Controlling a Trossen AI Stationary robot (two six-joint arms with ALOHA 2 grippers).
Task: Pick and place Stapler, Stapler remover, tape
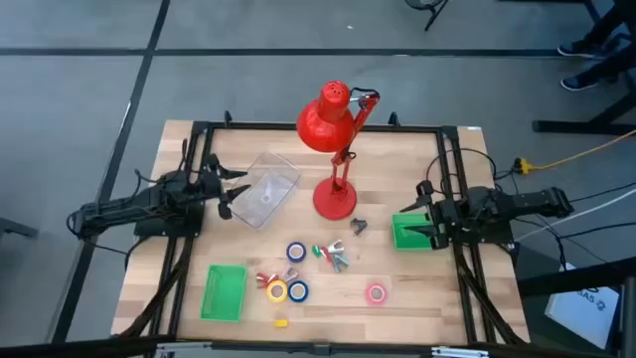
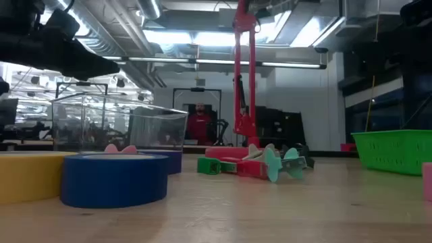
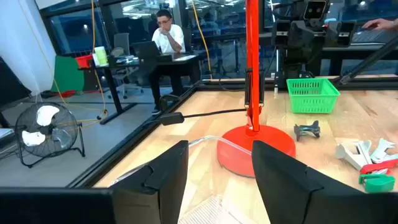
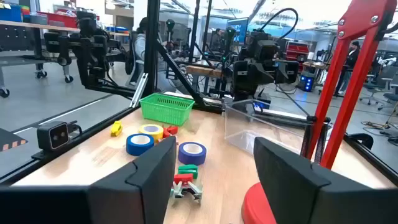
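Frankly, with both my left gripper (image 1: 227,195) and right gripper (image 1: 417,225) released and holding nothing at the desk (image 1: 447,308) edges, my worry is the red lamp (image 1: 335,149): reaching inward could clip its base. The tape rolls (image 1: 296,253) and small staple tools (image 1: 335,257) sit crowded mid-desk, so I might nudge neighbours. I can read no labels.

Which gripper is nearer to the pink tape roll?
Right. The right gripper is above the green basket beside the pink tape roll; the left gripper, over the clear box, is farther.
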